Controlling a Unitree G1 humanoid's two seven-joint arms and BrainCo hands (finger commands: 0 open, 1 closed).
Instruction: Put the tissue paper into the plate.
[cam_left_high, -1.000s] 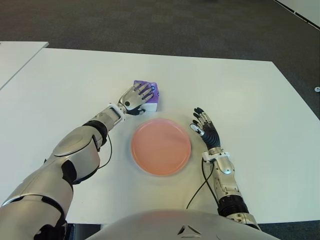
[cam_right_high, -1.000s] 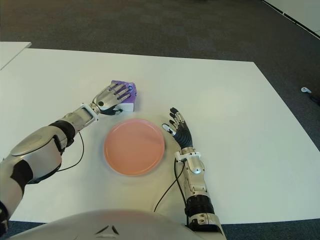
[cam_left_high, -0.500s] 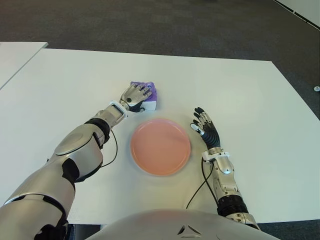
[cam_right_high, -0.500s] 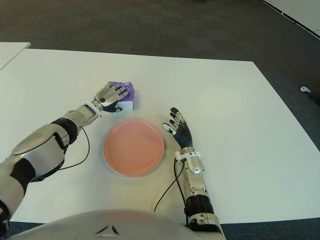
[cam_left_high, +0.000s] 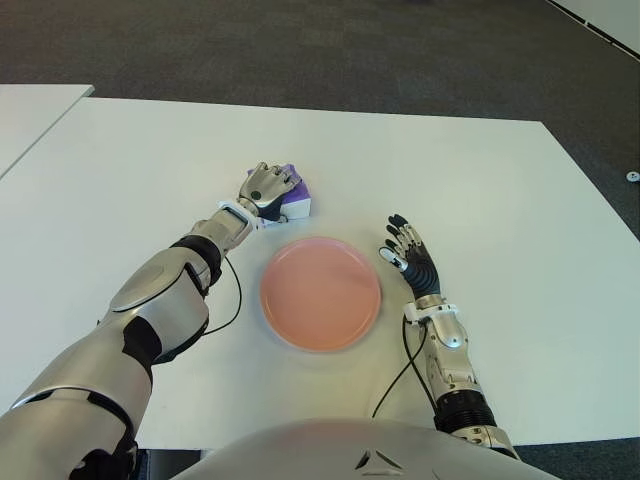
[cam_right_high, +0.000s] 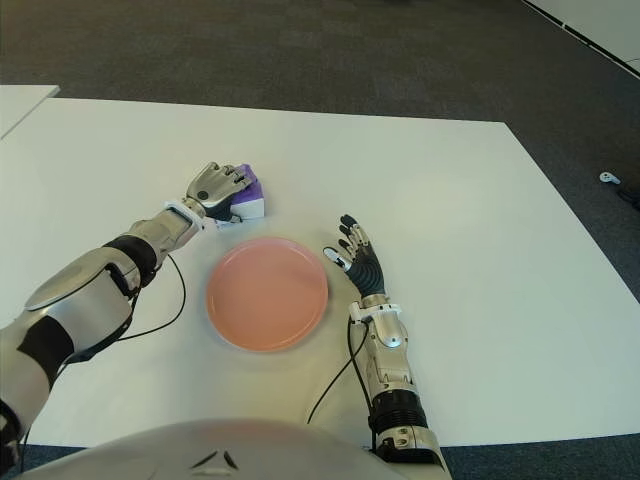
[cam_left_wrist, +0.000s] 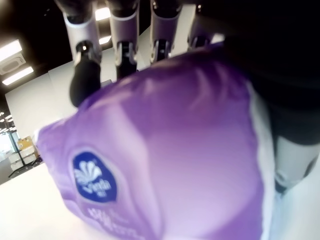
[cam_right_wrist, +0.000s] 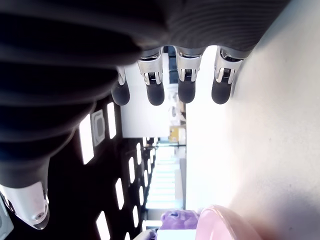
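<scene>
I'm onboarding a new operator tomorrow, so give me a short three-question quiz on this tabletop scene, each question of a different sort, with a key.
1. True or false: the tissue pack already lies in the pink plate.
2. Multiple choice: which hand has its fingers curled over the tissue pack? A) left hand B) right hand C) neither
3. Fill in: the right hand shows beside the plate, on the robot's ____ side of it, fingers spread and holding nothing.

Key
1. False: the pack sits on the white table, just beyond the plate's far left edge.
2. A: the left wrist view shows the fingers wrapped over the purple pack.
3. right
</scene>
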